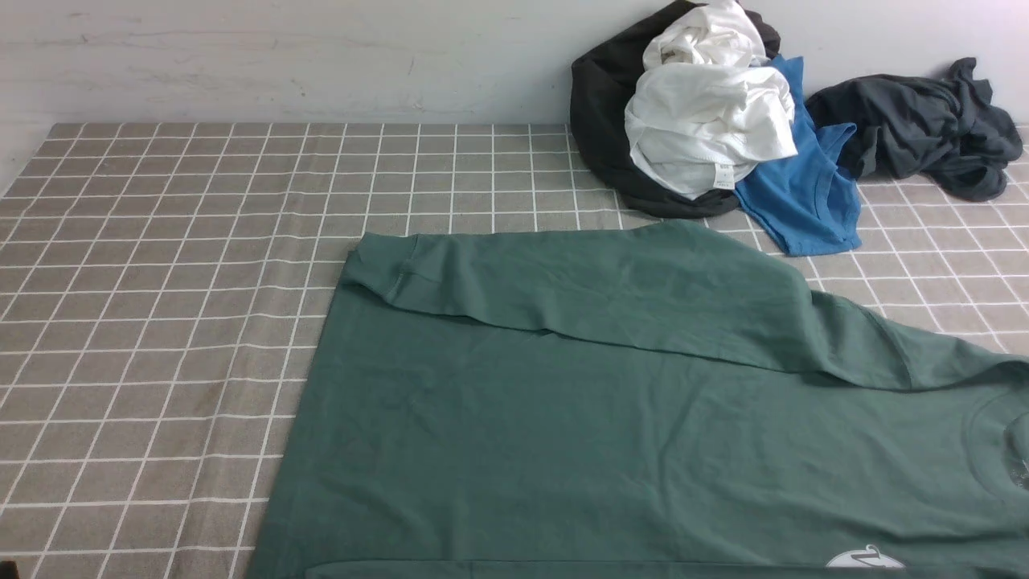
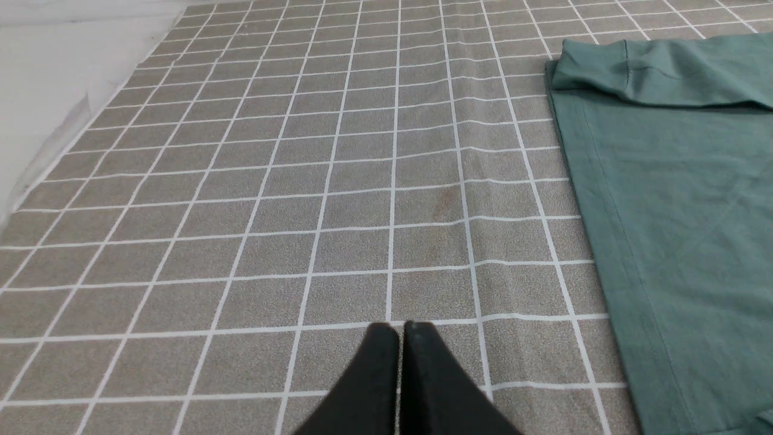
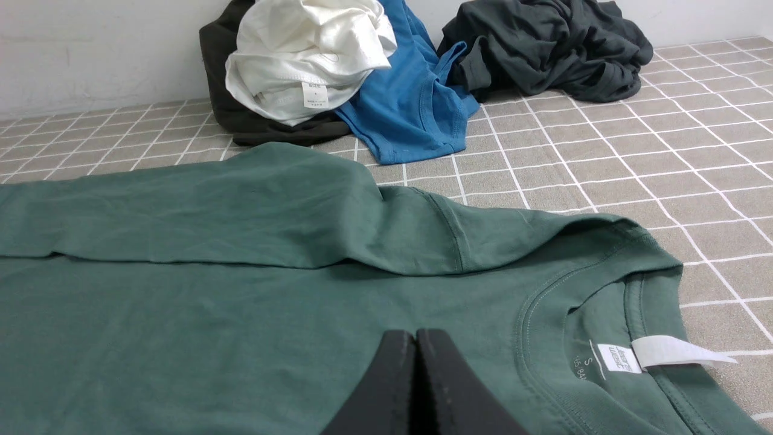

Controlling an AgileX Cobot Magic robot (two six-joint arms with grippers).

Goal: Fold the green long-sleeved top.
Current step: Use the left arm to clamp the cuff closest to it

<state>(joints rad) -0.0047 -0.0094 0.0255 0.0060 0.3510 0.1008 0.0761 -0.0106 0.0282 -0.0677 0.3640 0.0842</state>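
Counter cover: grey checked cloth (image 1: 161, 281), bare on the left half.
Left jaws: clenched on nothing, over the bare cloth just beside the top's hem edge, apart from it.
Green long-sleeved top (image 1: 603, 418): spread flat at centre and right, hem to the left, collar (image 3: 604, 290) to the right.
Sleeve (image 1: 579, 281): folded across the body along the far edge.
Right jaws: clenched, empty, over the chest near the collar; contact with the fabric cannot be told.
Neck label (image 3: 676, 351): white, sticking out of the collar.
Far right pile: black garment (image 1: 603, 121), white garment (image 1: 707, 121), blue shirt (image 1: 796, 201), dark grey garment (image 1: 924, 129), against the wall (image 1: 321, 56).
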